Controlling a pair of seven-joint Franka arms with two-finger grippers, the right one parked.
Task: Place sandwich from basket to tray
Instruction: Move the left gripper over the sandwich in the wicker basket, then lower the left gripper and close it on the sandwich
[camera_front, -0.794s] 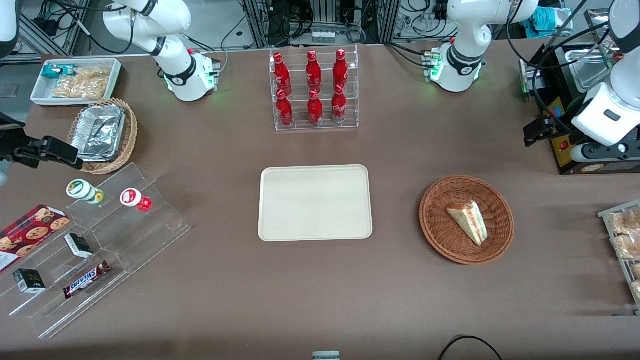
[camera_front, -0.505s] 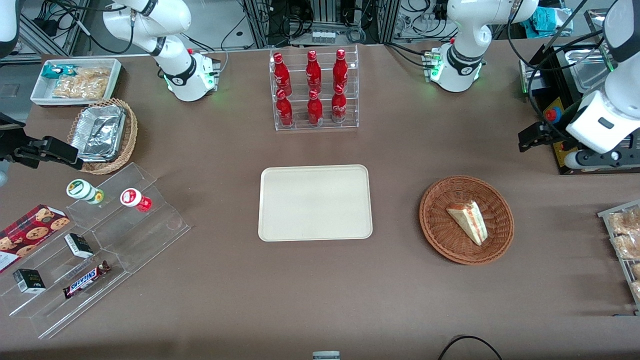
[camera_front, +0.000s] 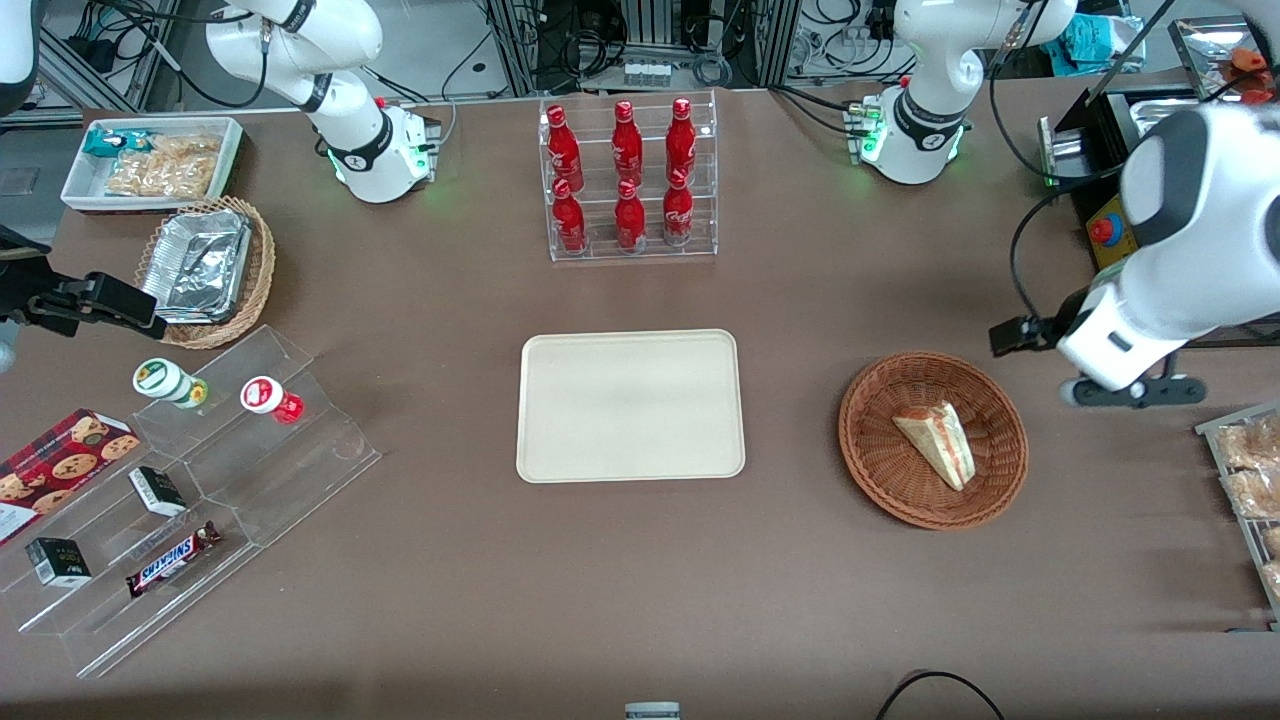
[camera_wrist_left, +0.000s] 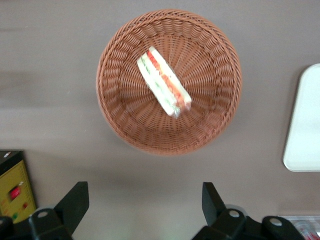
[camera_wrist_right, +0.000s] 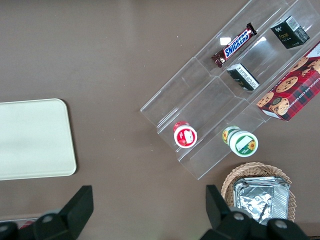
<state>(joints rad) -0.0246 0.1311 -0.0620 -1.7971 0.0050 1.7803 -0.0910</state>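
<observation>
hanging above the table just beside the basket (camera_front: 933, 439), toward the working arm's end, the gripper (camera_wrist_left: 145, 202) has its two fingers (camera_wrist_left: 75, 200) spread wide with nothing between them. the sandwich (camera_front: 937, 442) lies in the basket, a pale wedge on its side with red and green layers showing along one edge; nothing touches it. the tray (camera_front: 630, 405) sits bare near the middle of the table, well apart from the basket. a rack of red bottles (camera_front: 625, 175) stands farther from the front camera than the tray.
</observation>
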